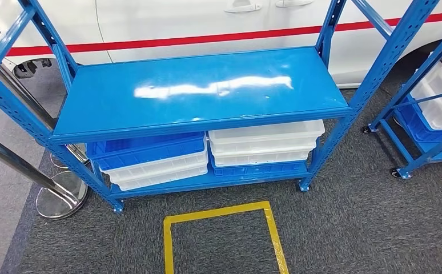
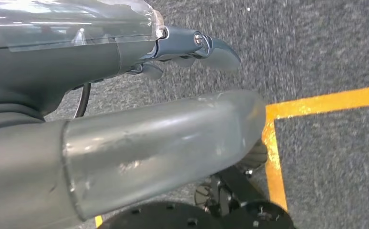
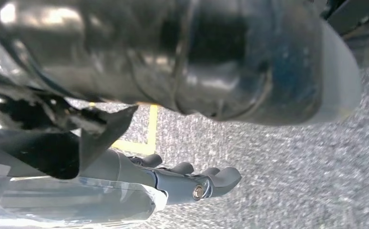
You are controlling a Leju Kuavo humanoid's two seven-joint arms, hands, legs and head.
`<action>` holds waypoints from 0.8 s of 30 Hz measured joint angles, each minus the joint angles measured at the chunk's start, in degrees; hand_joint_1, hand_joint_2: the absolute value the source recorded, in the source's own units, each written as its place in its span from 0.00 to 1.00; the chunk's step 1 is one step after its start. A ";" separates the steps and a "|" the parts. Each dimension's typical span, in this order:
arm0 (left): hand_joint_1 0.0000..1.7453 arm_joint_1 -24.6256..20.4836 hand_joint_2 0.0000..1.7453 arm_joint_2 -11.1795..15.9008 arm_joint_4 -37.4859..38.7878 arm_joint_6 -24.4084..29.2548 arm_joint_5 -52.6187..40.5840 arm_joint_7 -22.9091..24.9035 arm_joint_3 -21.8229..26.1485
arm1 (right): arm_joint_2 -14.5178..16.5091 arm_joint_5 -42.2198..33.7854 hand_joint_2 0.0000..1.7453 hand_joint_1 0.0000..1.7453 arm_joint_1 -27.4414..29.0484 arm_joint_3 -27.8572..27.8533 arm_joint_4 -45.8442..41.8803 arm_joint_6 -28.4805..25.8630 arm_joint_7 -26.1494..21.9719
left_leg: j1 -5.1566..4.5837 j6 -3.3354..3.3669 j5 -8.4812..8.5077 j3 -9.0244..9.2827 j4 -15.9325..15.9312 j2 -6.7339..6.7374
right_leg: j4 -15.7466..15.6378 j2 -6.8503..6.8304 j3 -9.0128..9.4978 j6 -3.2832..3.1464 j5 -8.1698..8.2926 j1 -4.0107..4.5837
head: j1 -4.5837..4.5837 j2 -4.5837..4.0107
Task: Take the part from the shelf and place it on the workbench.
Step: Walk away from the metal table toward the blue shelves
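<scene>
A blue metal shelf (image 1: 201,91) stands straight ahead in the head view, its glossy top board catching the light. On its lower level sit a blue bin (image 1: 150,149) on white ones and a stack of white bins (image 1: 264,142); the top board hides what is in them. My left hand (image 2: 139,119) hangs over the grey carpet, thumb and dark fingers (image 2: 206,47) apart, holding nothing. Over the same carpet my right hand (image 3: 187,76) hangs with its fingers (image 3: 211,181) spread from the thumb and nothing in it.
A white car (image 1: 207,23) with a red stripe stands behind the shelf. A second blue rack (image 1: 396,120) with white bins (image 1: 441,97) is at the right. A chrome post base (image 1: 61,194) sits at the left. A yellow tape square (image 1: 219,214) marks the carpet in front.
</scene>
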 joint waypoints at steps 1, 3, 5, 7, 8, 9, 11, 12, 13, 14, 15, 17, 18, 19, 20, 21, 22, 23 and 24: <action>0.00 -0.01 0.00 -0.01 0.00 0.00 0.00 0.00 0.01 | 0.00 0.00 0.00 0.00 0.01 0.00 0.00 0.00 0.00 | 0.09 -0.30 -1.35 -0.97 2.20 0.09 | -0.22 -0.09 0.16 -0.34 0.03 -0.09 | -0.01 0.00; 0.00 0.00 0.00 -0.01 0.00 0.01 0.00 0.00 0.05 | -0.02 0.00 0.00 0.00 0.05 -0.01 0.00 0.00 0.00 | 0.21 -0.76 -4.95 -4.53 9.45 0.20 | -0.30 -0.25 0.30 -0.78 -0.15 0.00 | -0.01 -0.01; 0.00 0.09 0.00 0.02 0.00 0.01 0.01 0.01 0.09 | -0.01 0.00 0.00 0.00 0.05 -0.02 0.00 0.01 0.00 | 0.23 -0.92 -6.30 -7.57 14.96 0.20 | -0.29 -0.31 0.53 -0.94 -0.39 0.11 | -0.01 -0.01; 0.00 0.19 0.00 0.02 0.00 0.00 0.04 0.01 0.14 | -0.01 -0.01 0.00 0.00 0.05 -0.02 0.00 0.04 0.00 | 0.20 -0.64 -3.28 -6.74 12.40 0.20 | -0.28 -0.27 1.10 -0.88 -0.75 0.16 | -0.01 -0.01; 0.00 0.20 0.00 0.04 0.00 0.00 0.07 0.01 0.18 | 0.00 -0.02 0.00 0.00 0.05 -0.02 0.00 0.06 0.00 | 0.13 -0.27 -0.83 -4.95 8.38 0.22 | -0.29 -0.26 1.45 -0.78 -0.99 0.18 | -0.01 -0.01; 0.00 0.20 0.00 0.09 0.00 0.00 0.08 0.01 0.26 | 0.07 -0.02 0.00 0.00 0.06 -0.02 0.01 0.11 0.00 | -0.05 0.23 0.87 -3.12 4.42 0.29 | -0.27 -0.27 1.74 -0.60 -1.25 0.27 | 0.00 -0.01; 0.00 0.17 0.00 0.16 0.00 0.00 0.09 0.01 0.42 | 0.21 -0.03 0.00 0.00 0.05 -0.03 0.02 0.20 0.00 | -0.47 1.13 2.21 -0.94 -0.38 0.40 | -0.25 -0.27 1.90 -0.05 -1.62 0.30 | 0.00 -0.01; 0.00 0.17 0.00 0.19 0.00 0.00 0.09 0.00 0.49 | 0.30 -0.03 0.00 0.00 0.04 -0.04 0.02 0.27 0.00 | -0.67 1.44 1.91 -0.74 -0.88 0.42 | -0.32 -0.29 1.91 0.30 -1.70 0.26 | 0.00 -0.01; 0.00 0.17 0.00 0.19 0.00 0.00 0.09 0.00 0.52 | 0.31 -0.04 0.00 0.00 -0.02 -0.05 0.02 0.30 0.00 | -0.72 1.65 1.92 -0.61 -1.22 0.37 | -0.50 -0.30 2.03 0.65 -1.74 0.20 | -0.01 -0.01; 0.00 0.22 0.00 0.18 0.00 0.00 0.09 0.00 0.54 | 0.33 -0.04 0.00 0.00 -0.07 -0.06 0.00 0.32 0.00 | -0.60 1.89 2.03 -0.28 -1.69 0.38 | -0.52 -0.32 2.26 0.98 -1.86 0.13 | 0.00 -0.01; 0.00 0.27 0.00 0.16 0.00 0.00 0.09 0.00 0.55 | 0.33 -0.04 0.00 0.00 -0.09 -0.07 -0.02 0.34 0.00 | -0.44 2.20 2.13 0.17 -2.26 0.38 | 0.03 -0.29 2.25 1.31 -2.26 0.12 | 0.00 -0.01; 0.00 0.30 0.00 0.11 0.00 -0.03 0.09 -0.02 0.55 | 0.32 -0.04 0.00 0.00 -0.08 -0.09 -0.04 0.31 0.00 | -0.09 2.81 2.22 1.02 -3.16 0.47 | 4.48 -0.16 0.17 1.82 -4.54 0.07 | 0.01 0.01; 0.00 0.28 0.00 0.10 0.00 -0.04 0.09 -0.03 0.56 | 0.32 -0.04 0.00 0.00 -0.05 -0.11 -0.04 0.31 0.00 | -0.09 3.03 2.04 1.22 -3.26 0.46 | 8.18 -0.11 -1.97 2.04 -6.14 0.03 | 0.01 0.01; 0.00 0.26 0.00 0.11 0.00 -0.06 0.09 -0.03 0.57 | 0.32 -0.04 0.00 0.00 -0.03 -0.12 -0.04 0.31 0.00 | -0.11 3.14 1.81 1.38 -3.24 0.48 | 11.86 -0.09 -4.27 2.23 -7.42 -0.05 | 0.01 0.01; 0.00 0.25 0.00 0.11 0.00 -0.07 0.09 -0.03 0.59 | 0.32 -0.04 0.00 0.00 -0.01 -0.13 -0.04 0.31 0.00 | -0.12 3.15 1.53 1.64 -3.21 0.45 | 14.34 -0.09 -6.03 2.42 -7.73 -0.14 | 0.01 0.00; 0.00 0.27 0.00 0.11 0.00 -0.07 0.09 -0.03 0.60 | 0.32 -0.04 0.00 0.00 0.00 -0.13 -0.04 0.31 0.00 | -0.11 3.07 1.21 2.02 -3.19 0.40 | 14.96 -0.10 -6.88 2.56 -6.90 -0.22 | 0.01 0.00; 0.00 0.28 0.00 0.10 0.00 -0.07 0.09 -0.03 0.61 | 0.31 -0.04 0.00 0.00 0.03 -0.13 -0.04 0.31 0.00 | -0.10 2.93 0.84 2.55 -3.16 0.33 | 13.29 -0.10 -6.54 2.64 -4.91 -0.32 | 0.01 0.00; 0.00 0.30 0.00 0.07 0.00 -0.07 0.09 -0.02 0.62 | 0.28 -0.04 0.00 0.00 0.08 -0.14 -0.04 0.31 0.00 | -0.09 2.73 0.38 3.18 -3.11 0.26 | 9.65 -0.11 -5.18 2.63 -2.13 -0.42 | 0.02 -0.01; 0.00 0.37 0.00 0.05 0.00 -0.08 0.09 -0.01 0.62 | 0.26 -0.04 0.00 0.00 0.17 -0.16 -0.03 0.31 0.01 | -0.12 2.45 -0.10 3.68 -3.06 0.19 | 5.98 -0.10 -3.59 2.50 -0.09 -0.46 | 0.01 -0.01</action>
